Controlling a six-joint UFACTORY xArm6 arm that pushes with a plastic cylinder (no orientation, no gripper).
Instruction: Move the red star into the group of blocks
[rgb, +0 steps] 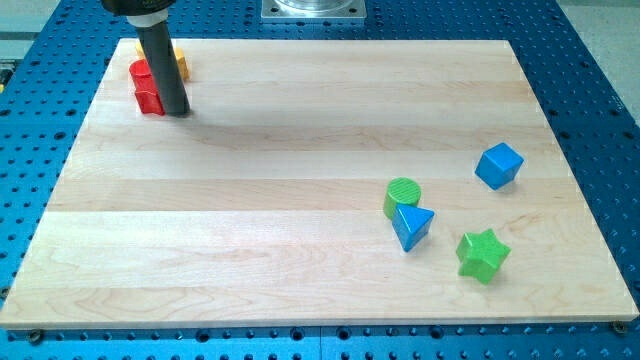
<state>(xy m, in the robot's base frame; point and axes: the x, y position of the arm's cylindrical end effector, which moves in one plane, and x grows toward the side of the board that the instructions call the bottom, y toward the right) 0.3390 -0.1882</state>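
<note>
The wooden board (300, 180) fills most of the view, lying on a blue perforated table (40, 200), and the dark rod comes down from the view's top left corner. There is no claw here to be wide or narrow: the arm ends in that plain rod, holding nothing, and my tip (176, 111) rests on the board at the top left. The red star (148, 98) sits just to the view's left of my tip, touching it or nearly so, with another red block (141, 71) just above it and a yellow block (180, 66) partly hidden behind the rod. Those blocks are the group; the others lie well apart, toward the view's bottom right: a blue cube (499, 165), a green cylinder (403, 195), a blue triangular block (411, 225) and a green star (483, 254). So, as I judge it, my tip stands on the proper side, at the star's right, for pushing it leftward and up into the group.
</note>
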